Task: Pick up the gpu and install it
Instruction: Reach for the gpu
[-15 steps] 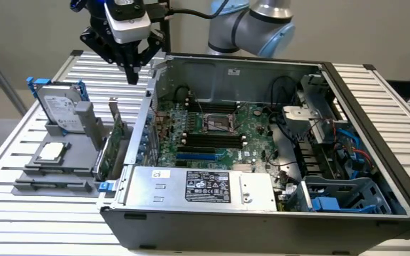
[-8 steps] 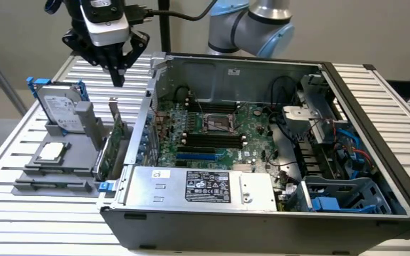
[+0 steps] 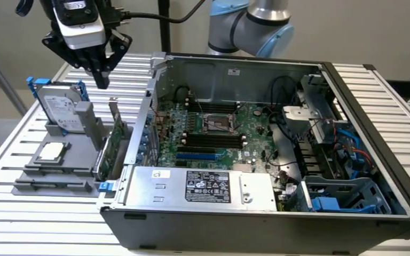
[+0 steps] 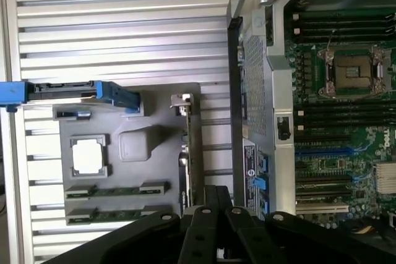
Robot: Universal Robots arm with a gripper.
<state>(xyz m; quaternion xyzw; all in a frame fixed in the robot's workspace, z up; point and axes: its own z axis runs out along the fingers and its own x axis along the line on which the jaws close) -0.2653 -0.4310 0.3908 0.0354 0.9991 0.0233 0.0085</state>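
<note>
exterior view: claw point(image 3: 102, 79) pressed together, empty, hung above gpu point(image 3: 113, 145), apart | gpu stood on edge in gray holder point(image 3: 48, 186) beside computer case point(image 3: 262, 224) | wrist view: gpu point(image 4: 185, 165) edge-on beneath closed claw point(image 4: 213, 195)
</note>
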